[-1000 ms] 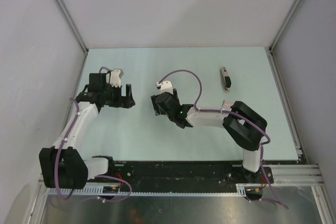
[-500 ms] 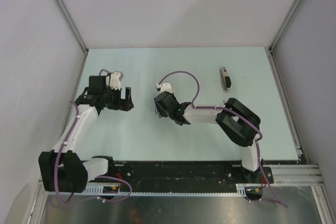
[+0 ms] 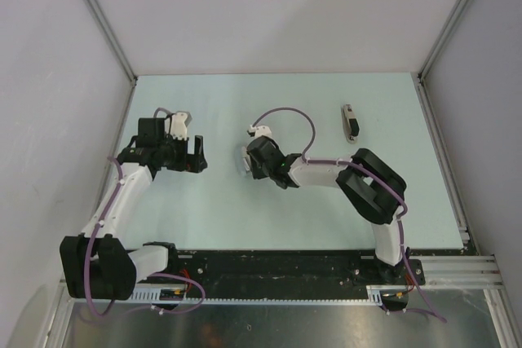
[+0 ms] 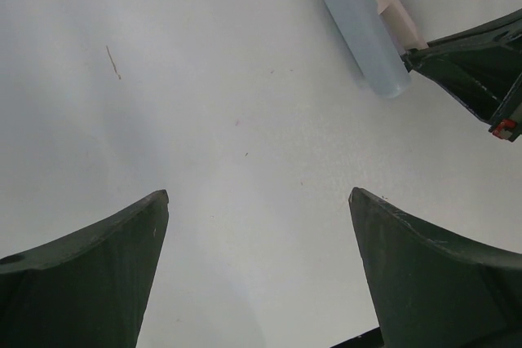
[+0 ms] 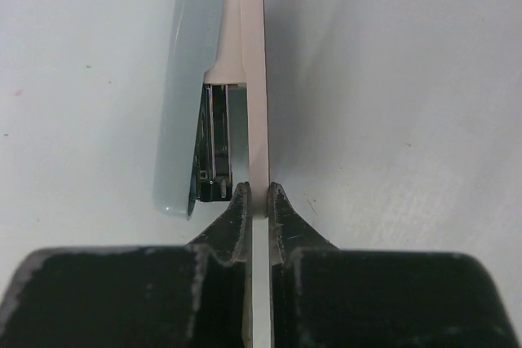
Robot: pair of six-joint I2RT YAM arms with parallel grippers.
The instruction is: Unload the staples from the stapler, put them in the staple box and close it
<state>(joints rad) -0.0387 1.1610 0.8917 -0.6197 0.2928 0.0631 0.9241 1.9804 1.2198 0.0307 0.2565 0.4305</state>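
Note:
The stapler (image 5: 204, 95) lies on its side on the pale table, its pale blue lid swung slightly apart from the beige base plate (image 5: 257, 79). A dark metal magazine (image 5: 214, 148) shows between them. No staples can be made out. My right gripper (image 5: 259, 189) is shut on the near end of the base plate, one finger on each face. From above, the stapler (image 3: 245, 159) pokes out left of the right gripper (image 3: 252, 160) at mid-table. My left gripper (image 4: 257, 197) hangs open over bare table to the stapler's left, apart from it; in that view the stapler (image 4: 363, 30) is at the top right.
A small elongated beige-and-dark object (image 3: 351, 122) lies alone at the back right of the table. Grey walls close off the left, back and right sides. A metal rail (image 3: 444, 160) runs along the table's right edge.
My right gripper has come down a little and closed from open onto the stapler's base plate. The left arm has stayed put.

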